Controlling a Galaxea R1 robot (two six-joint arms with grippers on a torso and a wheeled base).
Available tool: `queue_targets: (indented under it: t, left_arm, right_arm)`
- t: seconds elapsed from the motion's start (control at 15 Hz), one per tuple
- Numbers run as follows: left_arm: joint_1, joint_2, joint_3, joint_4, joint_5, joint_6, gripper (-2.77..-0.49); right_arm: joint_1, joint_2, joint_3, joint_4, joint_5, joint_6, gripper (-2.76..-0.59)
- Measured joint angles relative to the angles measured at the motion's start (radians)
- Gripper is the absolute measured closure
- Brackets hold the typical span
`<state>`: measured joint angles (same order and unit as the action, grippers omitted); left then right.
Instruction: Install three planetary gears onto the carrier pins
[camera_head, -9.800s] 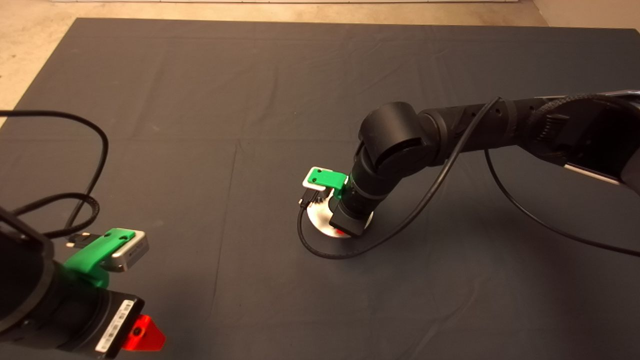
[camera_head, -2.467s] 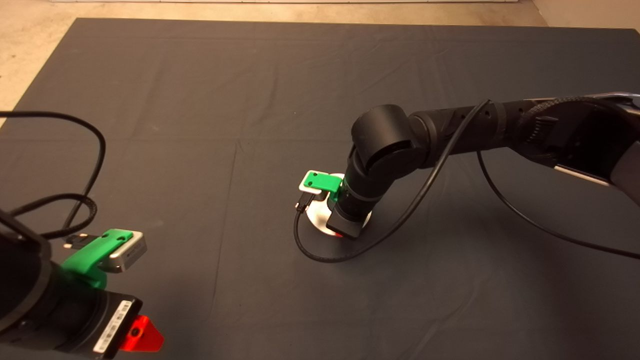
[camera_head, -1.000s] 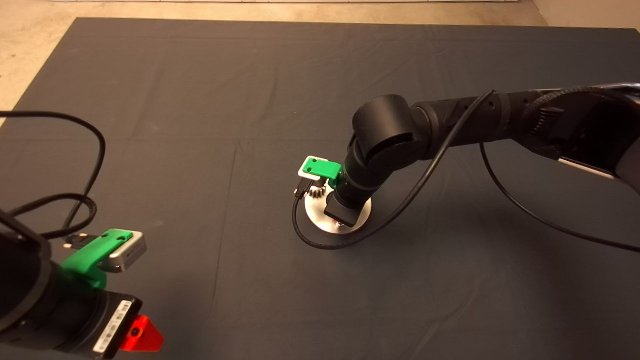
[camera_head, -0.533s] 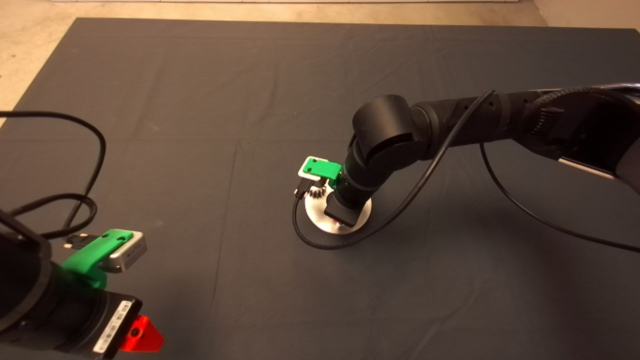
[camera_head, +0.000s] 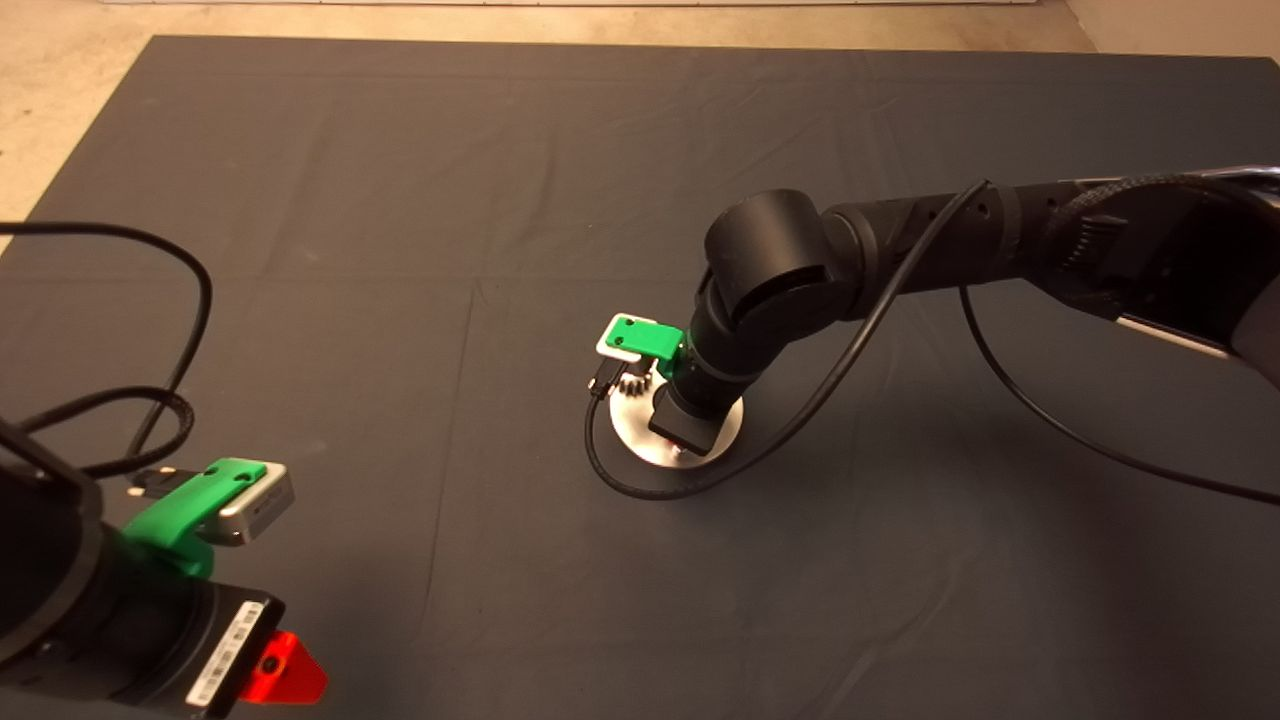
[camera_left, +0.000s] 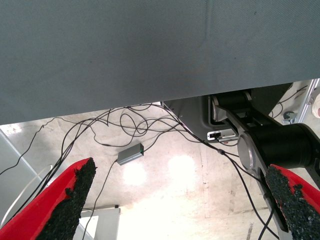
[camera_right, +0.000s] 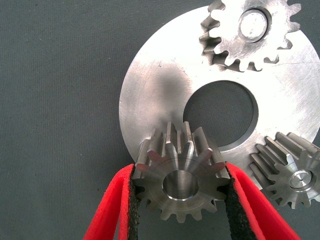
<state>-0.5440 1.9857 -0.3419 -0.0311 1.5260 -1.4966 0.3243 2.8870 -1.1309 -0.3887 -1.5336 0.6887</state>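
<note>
The left hand (camera_head: 285, 670) waits wide open at the mat's (camera_head: 400, 200) near-left corner. Mid-mat, the right hand (camera_right: 180, 210) pinches the third gear (camera_right: 179, 180) over the machined silver disc (camera_right: 150, 95); two toothed gears (camera_right: 251, 30) already sit on pins. Centre its bore squarely above the pin, which is hidden, and lower it level.

Parts hidden or cut off

The held gear (camera_right: 181, 180) hides the third pin; the right arm (camera_head: 760, 290) covers much of the disc (camera_head: 640, 440).
</note>
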Motion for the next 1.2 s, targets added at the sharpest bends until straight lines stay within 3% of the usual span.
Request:
queue_targets:
  t: [1.2]
  left_arm:
    - [0.000,-0.001,0.000,0.000,0.000,0.013,-2.47]
  right_arm:
    - [0.000,0.005,0.033,0.003,0.000,0.000,-0.95]
